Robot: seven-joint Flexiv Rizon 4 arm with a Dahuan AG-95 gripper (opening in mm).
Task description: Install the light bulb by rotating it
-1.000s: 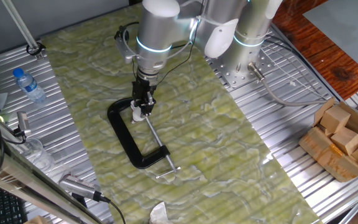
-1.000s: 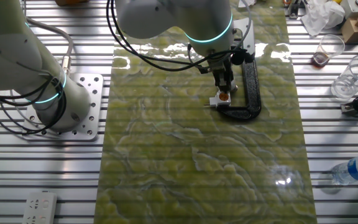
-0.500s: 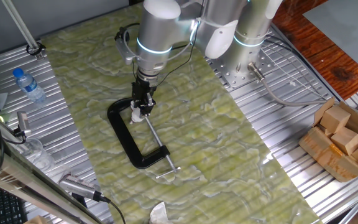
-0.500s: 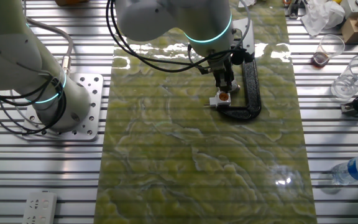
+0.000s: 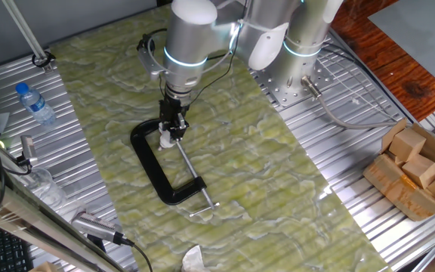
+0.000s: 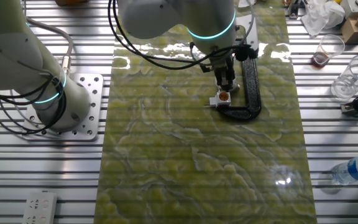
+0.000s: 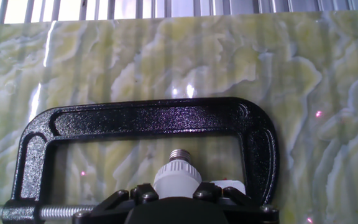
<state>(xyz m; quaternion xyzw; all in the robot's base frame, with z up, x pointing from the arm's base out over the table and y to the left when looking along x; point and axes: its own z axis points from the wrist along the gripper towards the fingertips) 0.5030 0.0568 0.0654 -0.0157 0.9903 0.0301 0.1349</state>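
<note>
Water bottle: a small clear plastic bottle with a blue cap [image 5: 35, 103] stands on the ribbed metal table [image 5: 338, 159], far left and well apart from the work; its label is too small to read.

Mat: a green-and-cream marbled sheet [image 5: 263, 181] covers the middle of the table, probably as a plain, flat work surface.

Clamp: a black cast C-shaped clamp with a long steel screw [image 7: 148, 121] lies flat on the mat, seemingly serving as a fixed holder that keeps the socket from turning with the bulb.

Bulb: the small white rounded light bulb [image 7: 178, 177] sits inside the clamp's opening, its threaded metal base pointing toward the clamp's spine (no socket is clearly visible around the thread).

Gripper: the black two-finger gripper [image 7: 178, 198] is closed around the bulb's white body, hanging straight down from the silver arm [image 5: 187, 45] so that wrist rotation would swing the bulb's base around.

Blocks: pale wooden blocks [image 5: 418, 162] rest in a box at far right.

Writing: none legible in any view.
</note>
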